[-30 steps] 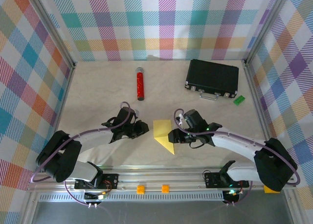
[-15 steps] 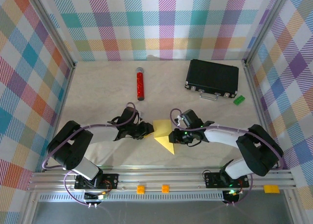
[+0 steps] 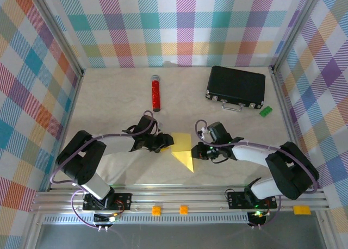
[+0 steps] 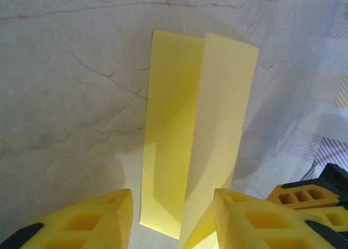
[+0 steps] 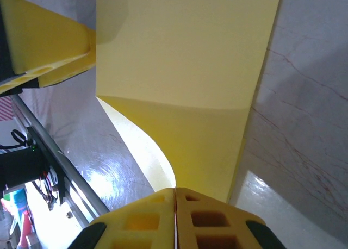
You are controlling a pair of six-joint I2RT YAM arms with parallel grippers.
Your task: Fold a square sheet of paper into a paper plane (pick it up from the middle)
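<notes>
Watching the top view, I see the square sheet of paper lying creased on the table, directly between my two claws. The right gripper is clenched on the sheet's edge nearest to it; in the right wrist view its two yellow fingers meet flush at the tips, and the sheet rises out from between them, curling up and away ahead of the claw. The left gripper is released: from its wrist camera I see its jaws standing apart, one on each side of the near edge of the sheet, whose raised flap stands just inside the right-hand finger. I cannot tell whether that finger touches the flap. Beyond the left claw lies a red cylinder; well beyond the right claw sit a black case and a small green block
</notes>
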